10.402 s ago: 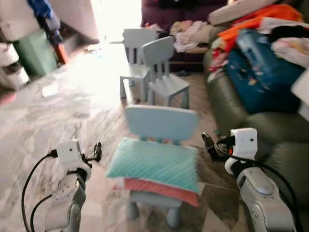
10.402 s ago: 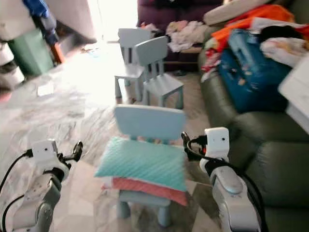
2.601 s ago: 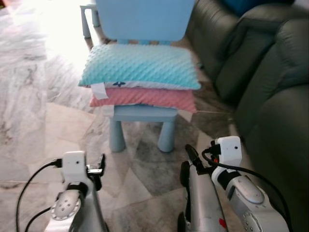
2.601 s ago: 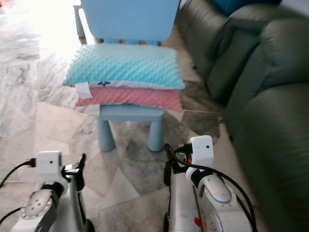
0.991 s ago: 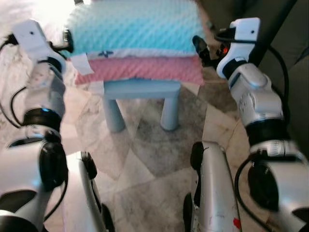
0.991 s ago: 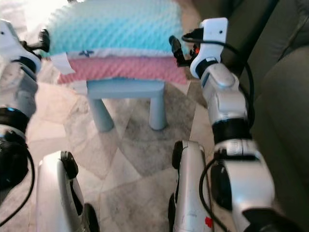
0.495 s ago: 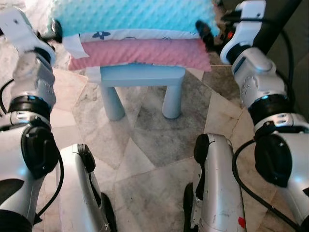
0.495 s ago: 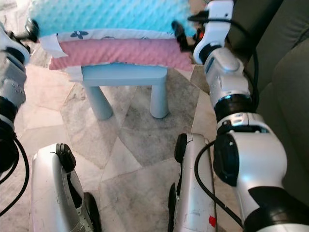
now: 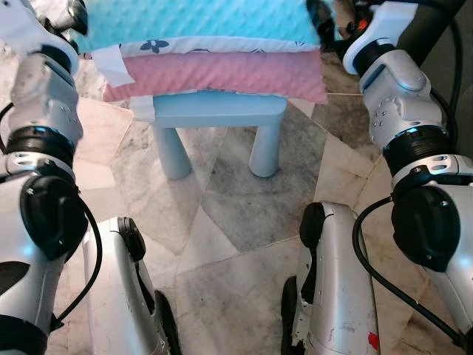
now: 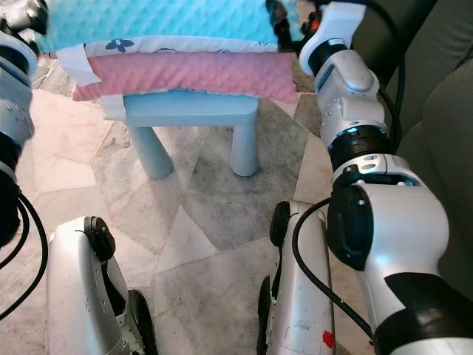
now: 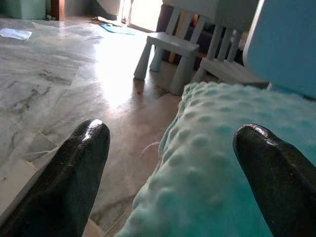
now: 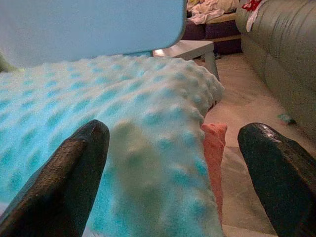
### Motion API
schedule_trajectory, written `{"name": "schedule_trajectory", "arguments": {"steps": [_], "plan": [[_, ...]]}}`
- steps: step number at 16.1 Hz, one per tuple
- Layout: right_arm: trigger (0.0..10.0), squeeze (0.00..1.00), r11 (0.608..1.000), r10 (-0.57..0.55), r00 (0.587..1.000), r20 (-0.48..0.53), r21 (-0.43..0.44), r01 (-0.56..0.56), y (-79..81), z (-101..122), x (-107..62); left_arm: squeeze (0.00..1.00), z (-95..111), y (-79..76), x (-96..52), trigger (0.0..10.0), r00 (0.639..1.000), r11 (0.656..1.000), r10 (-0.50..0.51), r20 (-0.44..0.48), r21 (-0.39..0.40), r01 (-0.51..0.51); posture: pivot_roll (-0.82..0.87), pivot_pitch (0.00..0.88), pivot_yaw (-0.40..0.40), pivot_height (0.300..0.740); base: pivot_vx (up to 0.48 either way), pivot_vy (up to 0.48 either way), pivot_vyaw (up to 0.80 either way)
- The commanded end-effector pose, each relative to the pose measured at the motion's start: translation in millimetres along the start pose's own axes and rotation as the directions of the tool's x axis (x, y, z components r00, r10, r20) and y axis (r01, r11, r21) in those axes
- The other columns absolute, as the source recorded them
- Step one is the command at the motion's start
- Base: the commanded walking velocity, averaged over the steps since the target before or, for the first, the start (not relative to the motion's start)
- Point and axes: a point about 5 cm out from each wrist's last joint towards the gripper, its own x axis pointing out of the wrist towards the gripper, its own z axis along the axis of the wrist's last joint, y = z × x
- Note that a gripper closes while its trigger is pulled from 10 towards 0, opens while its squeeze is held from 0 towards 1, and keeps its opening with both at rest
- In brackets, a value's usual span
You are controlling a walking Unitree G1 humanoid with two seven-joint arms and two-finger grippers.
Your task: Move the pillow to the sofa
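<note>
A turquoise dotted pillow [image 9: 199, 22] lies on top of a pink pillow [image 9: 222, 74], both stacked on a small light-blue chair [image 9: 218, 111]. My left gripper [image 9: 76, 13] is at the turquoise pillow's left end and my right gripper [image 9: 321, 16] is at its right end. In the left wrist view the left gripper [image 11: 173, 158] is open, with the pillow's edge [image 11: 222, 163] between its fingers. In the right wrist view the right gripper [image 12: 173, 163] is open around the pillow's corner [image 12: 148, 123]. The dark green sofa [image 10: 443, 89] stands to the right.
The chair's backrest [image 12: 89, 24] rises behind the pillows. Two more small chairs [image 11: 170, 47] stand farther back on the marble floor [image 9: 222, 214]. My own silver legs [image 9: 325, 296] are at the bottom of the eye views, close to the chair.
Both arms have come down to the two ends of the pillow stack. The camera has tilted down and closer, so the chair sits higher in the picture.
</note>
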Motion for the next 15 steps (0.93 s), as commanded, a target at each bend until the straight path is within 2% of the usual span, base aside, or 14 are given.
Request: {"name": "schedule_trajectory", "arguments": {"steps": [1,4,7,8,11,12,13,14,15], "plan": [[10.0,0.00,0.999,0.029,1.000,0.011,0.042,-0.030,7.1,4,4.1,0.00,1,3.9,0.6,10.0,1.000,0.998,0.013,-0.021,-0.068,-0.015,-0.08,0.385,-0.007,0.346,0.000,0.000,0.00],[10.0,0.00,0.989,0.071,0.997,-0.001,0.133,-0.070,22.6,-5,7.8,0.00,-11,-5.2,-0.3,10.0,0.998,0.986,-0.005,-0.065,-0.167,-0.006,-0.07,0.391,-0.011,0.346,0.000,0.000,0.00],[10.0,0.00,0.980,0.086,0.996,-0.038,0.183,-0.077,33.1,-17,7.9,0.00,-14,-15.3,0.0,10.0,0.997,0.976,-0.034,-0.070,-0.216,0.018,-0.06,0.393,-0.008,0.346,0.000,0.000,0.00],[10.0,0.00,0.982,0.087,0.995,-0.052,0.173,-0.076,36.2,-21,7.6,0.00,-15,-18.9,0.0,10.0,0.996,0.975,-0.045,-0.072,-0.220,0.028,-0.06,0.392,-0.007,0.346,0.000,0.000,0.00],[10.0,0.00,0.997,0.050,0.995,-0.088,0.061,-0.045,37.7,-28,6.3,0.00,-21,-24.9,-1.0,10.0,0.994,0.981,-0.066,-0.088,-0.190,0.048,-0.05,0.397,-0.008,0.346,0.000,0.000,0.00],[10.0,0.00,1.000,-0.013,0.994,-0.106,-0.004,0.013,32.0,-32,4.0,0.00,-28,-27.1,-2.8,10.0,0.990,0.986,-0.080,-0.116,-0.152,0.062,-0.05,0.402,-0.008,0.346,0.000,0.000,0.00],[10.0,0.00,1.000,-0.016,0.994,-0.108,-0.004,0.016,31.5,-32,3.6,0.00,-29,-27.3,-3.2,10.0,0.989,0.987,-0.081,-0.121,-0.148,0.063,-0.05,0.403,-0.008,0.346,0.000,0.000,0.00],[10.0,0.00,0.999,-0.025,0.992,-0.122,-0.035,0.021,30.6,-36,2.1,0.00,-33,-27.1,-4.6,10.0,0.987,0.990,-0.086,-0.138,-0.122,0.069,-0.06,0.404,-0.008,0.346,0.000,0.000,0.00],[10.0,0.00,0.993,-0.061,0.990,-0.129,-0.109,0.047,26.6,-38,0.0,0.00,-39,-26.7,-6.6,10.0,0.982,0.995,-0.090,-0.163,-0.057,0.082,-0.06,0.406,-0.007,0.346,0.000,0.000,0.00]]}}
